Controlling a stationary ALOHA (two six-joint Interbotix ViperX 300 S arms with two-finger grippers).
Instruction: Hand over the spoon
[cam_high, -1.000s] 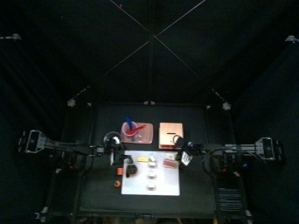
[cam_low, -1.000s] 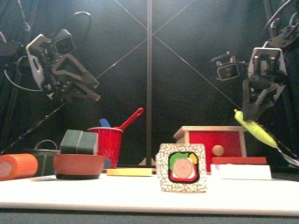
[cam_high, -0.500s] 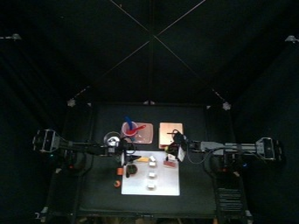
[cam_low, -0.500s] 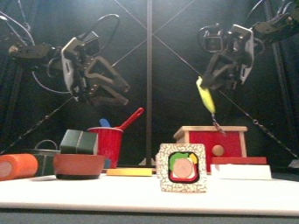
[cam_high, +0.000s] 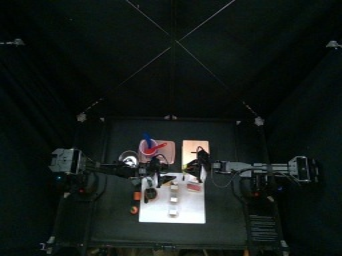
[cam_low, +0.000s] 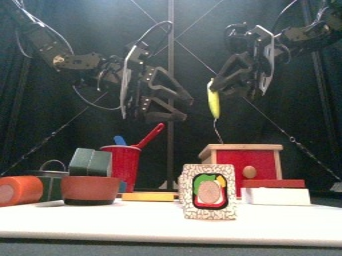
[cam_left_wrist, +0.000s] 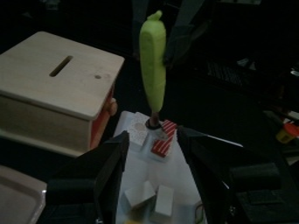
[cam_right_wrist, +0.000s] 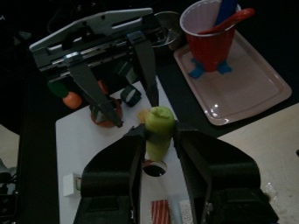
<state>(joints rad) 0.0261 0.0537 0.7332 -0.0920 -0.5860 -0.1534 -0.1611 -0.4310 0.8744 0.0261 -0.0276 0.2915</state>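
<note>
Mid-handover above the table's middle: right gripper (cam_low: 227, 86) pinching the yellow-green spoon (cam_low: 211, 100), left gripper (cam_low: 171, 96) spread wide beside it, next needing closure on the handle.

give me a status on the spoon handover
Right gripper shut on spoon, held up mid-air. Left gripper open, beside spoon, not touching. Nothing between them.

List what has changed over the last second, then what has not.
Both arms swung toward the middle above the table. The right gripper, shut on the green spoon throughout, carried it up from low at the right to mid-air centre. The left gripper, jaws open, came in from the left to just beside the spoon, not yet gripping. The red cup, wooden box and other table items stayed put.
</note>
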